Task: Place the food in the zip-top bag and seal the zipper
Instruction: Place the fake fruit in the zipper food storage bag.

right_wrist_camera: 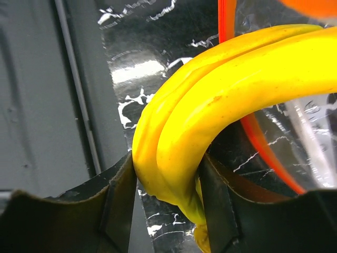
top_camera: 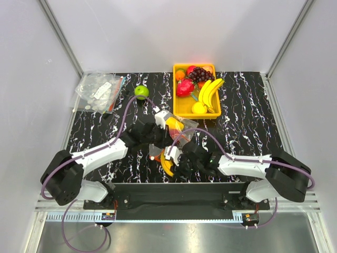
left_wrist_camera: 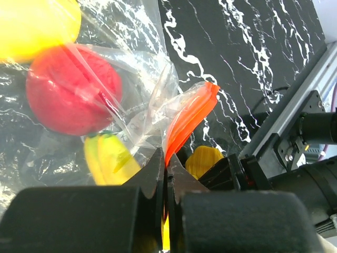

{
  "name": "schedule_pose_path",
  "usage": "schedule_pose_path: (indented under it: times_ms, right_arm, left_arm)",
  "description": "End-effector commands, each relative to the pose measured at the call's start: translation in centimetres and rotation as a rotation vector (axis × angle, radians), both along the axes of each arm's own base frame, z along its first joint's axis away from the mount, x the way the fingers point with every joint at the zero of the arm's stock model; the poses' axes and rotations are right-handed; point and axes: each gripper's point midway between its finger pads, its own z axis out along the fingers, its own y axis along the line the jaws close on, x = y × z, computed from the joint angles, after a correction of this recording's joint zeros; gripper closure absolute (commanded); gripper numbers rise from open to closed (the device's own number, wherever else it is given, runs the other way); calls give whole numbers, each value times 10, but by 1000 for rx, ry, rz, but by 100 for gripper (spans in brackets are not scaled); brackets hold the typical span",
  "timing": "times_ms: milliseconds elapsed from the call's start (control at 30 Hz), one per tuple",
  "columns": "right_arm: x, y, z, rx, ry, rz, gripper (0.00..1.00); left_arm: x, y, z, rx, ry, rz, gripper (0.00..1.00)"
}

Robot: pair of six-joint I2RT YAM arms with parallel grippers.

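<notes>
My left gripper (left_wrist_camera: 166, 158) is shut on the red-orange zipper (left_wrist_camera: 189, 113) of the clear zip-top bag (left_wrist_camera: 131, 58), holding its mouth up off the table. Inside the bag lie a red fruit (left_wrist_camera: 71, 97) and yellow fruit (left_wrist_camera: 37, 23). In the top view the left gripper (top_camera: 160, 118) and the bag (top_camera: 184, 132) sit mid-table. My right gripper (right_wrist_camera: 167, 168) has both fingers pressed on a yellow banana bunch (right_wrist_camera: 231, 84) near its stem end. The bunch's far end reaches the zipper (right_wrist_camera: 226, 21) at the bag's mouth. From above, the right gripper (top_camera: 171, 157) and banana (top_camera: 167, 167) are near the table's front edge.
A yellow tray (top_camera: 179, 108) at the back holds bananas, grapes, a red fruit and an orange. A green apple (top_camera: 141, 91) lies left of it. A pile of clear packets (top_camera: 99, 90) is at the back left. Both arms come close together at the table's front centre.
</notes>
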Motion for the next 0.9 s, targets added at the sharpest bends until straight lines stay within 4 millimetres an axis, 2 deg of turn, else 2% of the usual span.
schedule_pose_path:
  times_ms: [0,267,333,367,433,467,533,567,633,667,733,867]
  right_arm:
    - [3,19,42,104,-43,61,64]
    - [3,19,72,240,65,145,76]
    - [10,17,73,241,94,137,78]
    - [12,22,83,264,105,159,80]
    - [22,22,83,270,155,140,80]
    - [22,27,95,303,177,170,82]
    - [29,31,96,317,228,146,83]
    - [31,37,104,351,229,159,82]
    - [35,42,105,361,278,127,85]
    - [43,46,108,366,274,94,94]
    - [51,49,107,366,320,33,99]
    - [65,50,118,430,344,-53,97]
  left_arm:
    - [3,-5,28,-43,-86,-8,100]
    - [1,-2,37,-48,-92,-8,100]
    - [0,-2,40,-49,-96,-8,100]
    - [0,-1,42,-48,-97,-5,100]
    - [1,-1,48,-50,-103,-2,100]
    - [2,-1,52,-54,-110,0,100]
    - [3,-1,62,-64,-113,10,100]
    - [4,-1,66,-66,-118,18,100]
    - [6,-1,77,-73,-116,31,100]
    - [7,0,79,-69,-114,44,100]
    - [8,1,88,-67,-106,59,100]
    - [7,3,99,-70,-99,78,100]
